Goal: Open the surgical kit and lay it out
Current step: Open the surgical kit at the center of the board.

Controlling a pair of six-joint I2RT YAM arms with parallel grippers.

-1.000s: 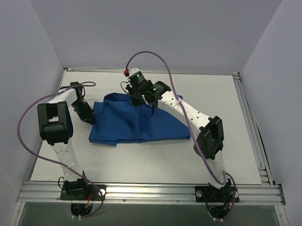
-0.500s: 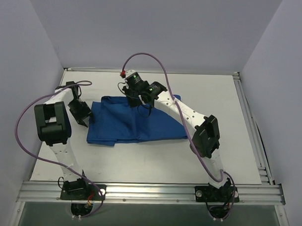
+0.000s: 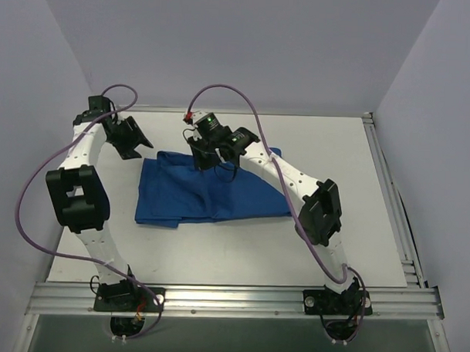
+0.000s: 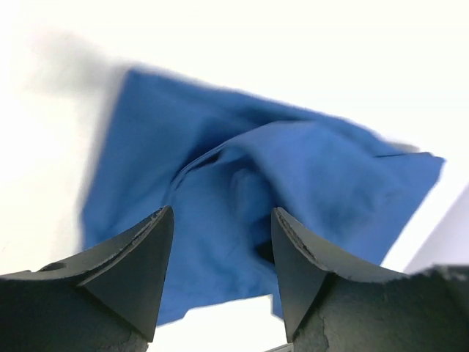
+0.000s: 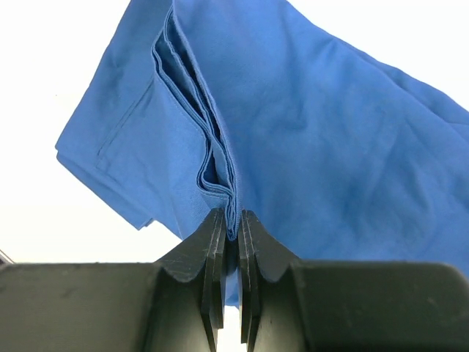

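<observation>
The surgical kit shows as a royal-blue cloth wrap [image 3: 211, 192], lying partly unfolded and rumpled in the middle of the white table. My right gripper [image 3: 205, 163] is at the cloth's far edge, shut on a folded hem of several layers [image 5: 220, 172]; in the right wrist view the gripper [image 5: 232, 224] pinches that hem. My left gripper [image 3: 137, 148] hangs open above the table's far left, just off the cloth's far-left corner. Its wrist view looks down on the cloth [image 4: 242, 198], with nothing between the spread fingers [image 4: 139, 257].
The white table [image 3: 341, 226] runs to a metal rail [image 3: 389, 197] on the right and a metal frame [image 3: 231, 299] at the near edge. Grey walls close in the back and both sides. Purple cables [image 3: 34, 177] loop off both arms.
My left gripper has opened, moved away from the cloth's left edge and pulled back to the far left. The right gripper has shifted slightly left, keeping its hold on the hem.
</observation>
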